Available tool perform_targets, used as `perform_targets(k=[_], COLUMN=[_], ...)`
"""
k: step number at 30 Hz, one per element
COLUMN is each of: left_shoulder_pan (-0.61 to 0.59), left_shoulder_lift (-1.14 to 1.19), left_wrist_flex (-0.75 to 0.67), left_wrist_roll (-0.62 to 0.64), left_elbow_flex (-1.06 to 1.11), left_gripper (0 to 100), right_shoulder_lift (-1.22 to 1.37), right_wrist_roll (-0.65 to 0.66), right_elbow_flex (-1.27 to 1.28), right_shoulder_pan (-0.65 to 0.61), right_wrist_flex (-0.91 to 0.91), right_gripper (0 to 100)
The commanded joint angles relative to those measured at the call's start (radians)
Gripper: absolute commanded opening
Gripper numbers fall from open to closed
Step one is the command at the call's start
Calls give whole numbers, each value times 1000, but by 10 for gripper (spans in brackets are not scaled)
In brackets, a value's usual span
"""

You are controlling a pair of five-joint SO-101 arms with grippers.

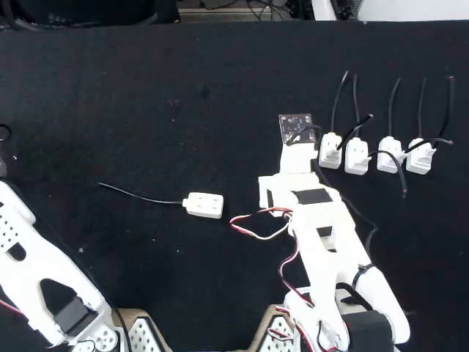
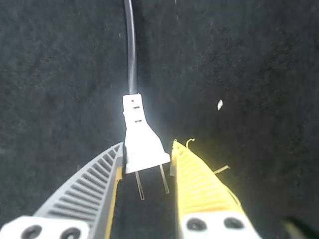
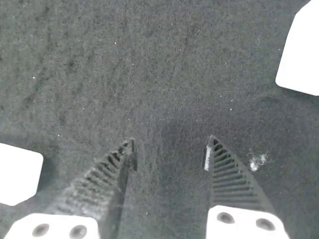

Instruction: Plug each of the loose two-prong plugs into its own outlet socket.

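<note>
The left claw (image 2: 147, 147) clamps a white two-prong plug (image 2: 140, 127) by its body, prongs pointing back between the fingers, black cord (image 2: 130, 45) trailing ahead. The right claw (image 3: 172, 142) hangs part open over black cloth (image 3: 149, 74), a white block (image 3: 17, 174) just beside it

White plug (image 2: 142, 142) on a black cord (image 2: 130, 50), white sockets (image 1: 357, 155), a plain black table (image 1: 146, 95)
</note>
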Motion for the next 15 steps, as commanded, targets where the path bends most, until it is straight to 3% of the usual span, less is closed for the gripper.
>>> perform_targets(k=[1,15], left_shoulder_pan=[33,266], left_shoulder_lift=[-229,-858], left_wrist_flex=[8,5], left_wrist_roll=[-2,-2], left_elbow_flex=[171,852], left_gripper=[30,30], right_shoulder_lift=[-33,-38], right_wrist_roll=[-5,-6], right_elbow_flex=[-48,-47], right_shoulder_pan=[20,21], right_wrist_flex=[-18,-18], right_gripper=[212,212])
